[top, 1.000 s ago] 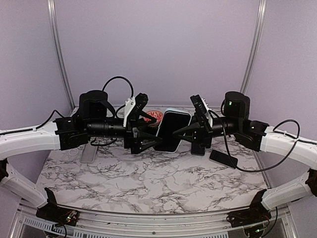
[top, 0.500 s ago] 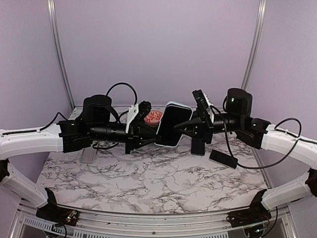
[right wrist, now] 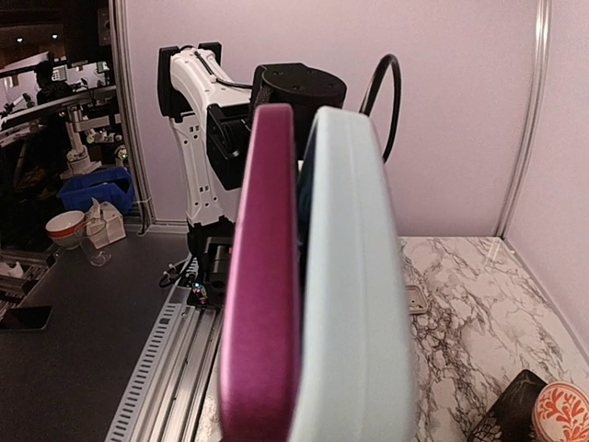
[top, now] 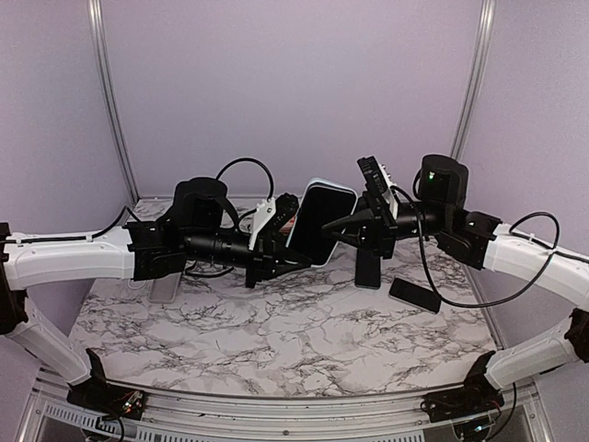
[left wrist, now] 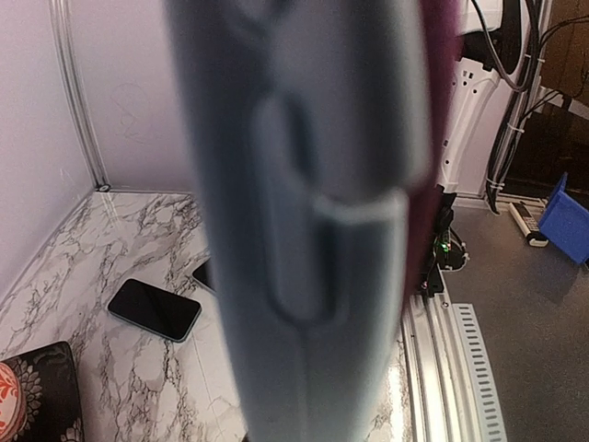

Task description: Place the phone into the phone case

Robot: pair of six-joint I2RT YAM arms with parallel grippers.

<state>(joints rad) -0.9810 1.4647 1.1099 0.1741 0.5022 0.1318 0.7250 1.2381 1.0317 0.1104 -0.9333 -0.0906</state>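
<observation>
A phone (top: 316,226) with a dark screen and magenta edge (right wrist: 262,295) hangs in the air at mid-table, lying against a light blue phone case (right wrist: 354,304). A narrow gap shows between them near the top. From the right, my right gripper (top: 342,226) is shut on the phone's side. From the left, my left gripper (top: 295,242) is shut on the lower left edge of the case. In the left wrist view the case's blurred edge (left wrist: 304,239) with its button cutout fills the middle. Both sets of fingers are hidden in the wrist views.
A dark phone (top: 414,295) lies flat on the marble table (top: 276,341) at the right, also seen as the dark phone (left wrist: 155,308). A dark slab (top: 368,269) lies under the right wrist. A grey case (top: 166,287) sits left. A black flower-patterned case (right wrist: 543,414) lies at the back.
My left gripper went from open around the phone to shut, and the left arm moved right. The phone and case rose a little and tilted.
</observation>
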